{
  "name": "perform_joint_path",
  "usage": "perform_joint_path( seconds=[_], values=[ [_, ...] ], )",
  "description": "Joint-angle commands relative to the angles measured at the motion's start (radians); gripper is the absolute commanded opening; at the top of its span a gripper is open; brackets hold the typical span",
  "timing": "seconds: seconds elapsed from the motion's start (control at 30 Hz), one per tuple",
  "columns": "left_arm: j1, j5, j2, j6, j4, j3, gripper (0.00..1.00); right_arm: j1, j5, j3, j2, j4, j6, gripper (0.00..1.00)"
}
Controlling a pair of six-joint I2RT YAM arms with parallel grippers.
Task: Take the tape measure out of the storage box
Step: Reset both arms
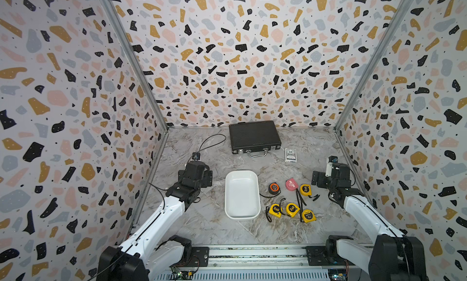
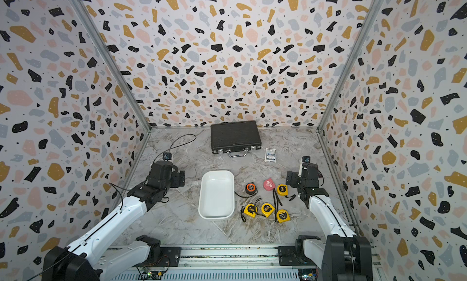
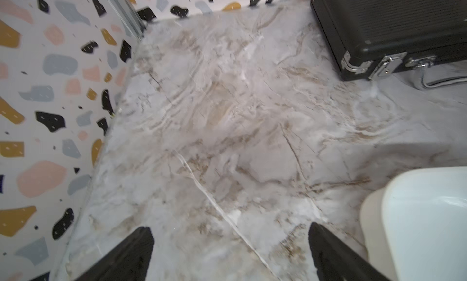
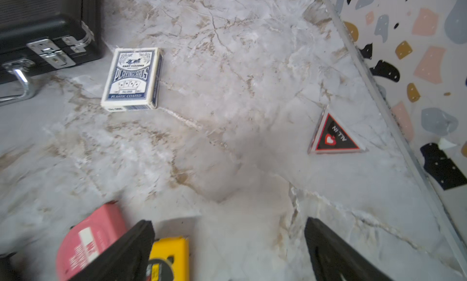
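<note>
Six little plastic tape measures (image 1: 292,209) are lying just beside the shallow white plastic storage box (image 1: 242,196), with a black ribbed case (image 1: 254,137) sitting behind it. Both the left gripper (image 3: 228,241) and the right gripper (image 4: 228,231) are hanging wide open, holding nothing.

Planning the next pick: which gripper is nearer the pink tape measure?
Right. The right gripper hangs just beside the pink tape measure; the left gripper is beyond the storage box.
</note>
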Motion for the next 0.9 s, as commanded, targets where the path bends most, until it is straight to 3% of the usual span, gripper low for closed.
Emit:
perform_joint_path(
  seconds=[0.0, 0.33, 0.6, 0.73, 0.87],
  values=[
    [0.046, -0.031, -0.025, 0.127, 0.31, -0.094, 1.0, 0.005, 0.052, -0.072, 0.03, 0.317, -0.066, 0.99],
    [0.204, 0.15, 0.101, 0.136, 0.642, -0.216, 1.0, 0.005, 0.071, -0.187, 0.243, 0.753, -0.089, 0.98],
    [0.219, 0.231, 0.289, 0.112, 0.882, -0.258, 1.0, 0.01, 0.048, -0.263, 0.38, 1.028, -0.107, 0.99],
    [0.221, 0.24, 0.39, 0.116, 0.973, -0.26, 1.0, 0.024, 0.078, -0.238, 0.375, 0.973, -0.114, 0.99],
    [0.243, 0.277, 0.382, 0.102, 0.939, -0.252, 1.0, 0.028, 0.086, -0.235, 0.373, 0.963, -0.115, 0.99]
  ],
)
